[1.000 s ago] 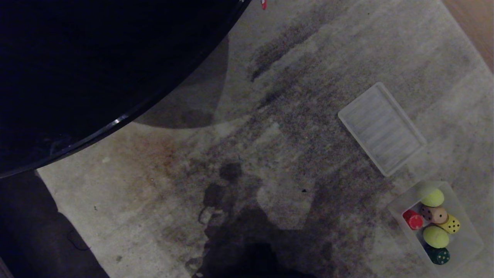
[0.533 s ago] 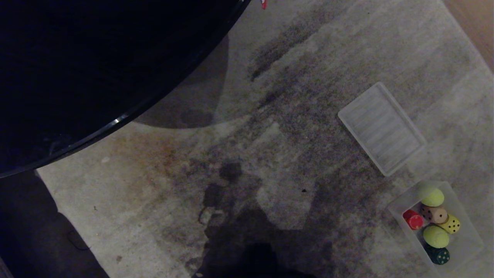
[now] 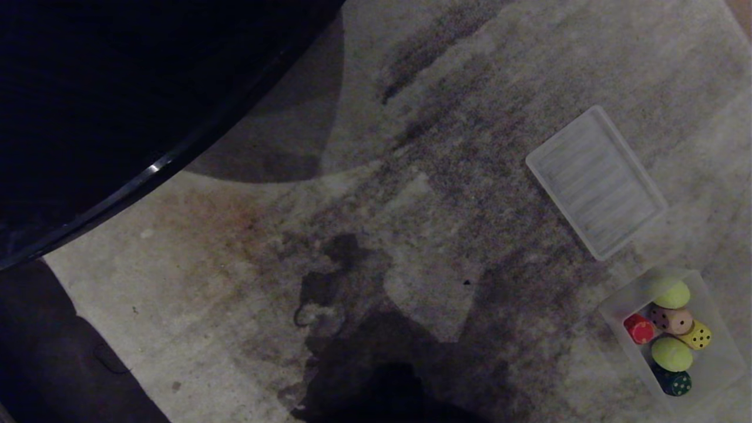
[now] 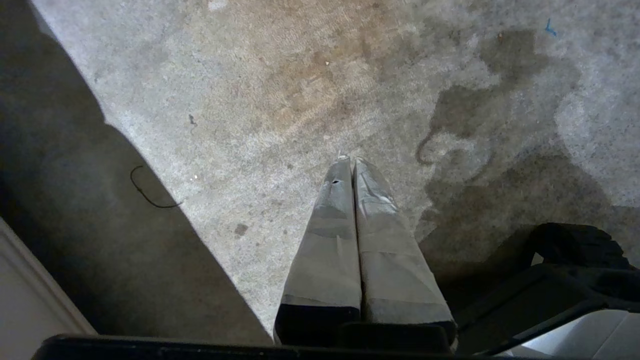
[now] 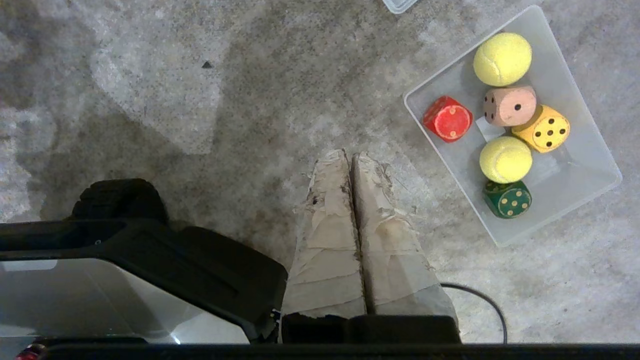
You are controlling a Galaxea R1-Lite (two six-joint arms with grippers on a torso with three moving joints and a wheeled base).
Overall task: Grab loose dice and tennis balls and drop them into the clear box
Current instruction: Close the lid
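Note:
The clear box (image 3: 721, 346) (image 5: 575, 190) sits on the carpet at the lower right of the head view. Inside it lie two tennis balls (image 5: 502, 59) (image 5: 505, 159) and the dice: a red die (image 5: 447, 119), a beige die (image 5: 509, 105), a yellow die (image 5: 546, 128) and a dark green die (image 5: 507, 199). In the head view the same tennis balls (image 3: 673, 295) (image 3: 671, 353) and dice show in the box. My right gripper (image 5: 350, 156) is shut and empty, hanging over bare carpet beside the box. My left gripper (image 4: 351, 161) is shut and empty, parked over carpet.
A flat ribbed clear lid (image 3: 596, 182) lies on the carpet beyond the box. A large dark round table edge (image 3: 153, 170) fills the upper left. A thin black cable (image 5: 480, 300) runs by the right gripper. The robot's dark base (image 5: 150, 250) shows beside it.
The whole head view has shifted: the camera moved, so the lid and box sit slightly differently in frame. Neither arm moved and the box's contents are unchanged.

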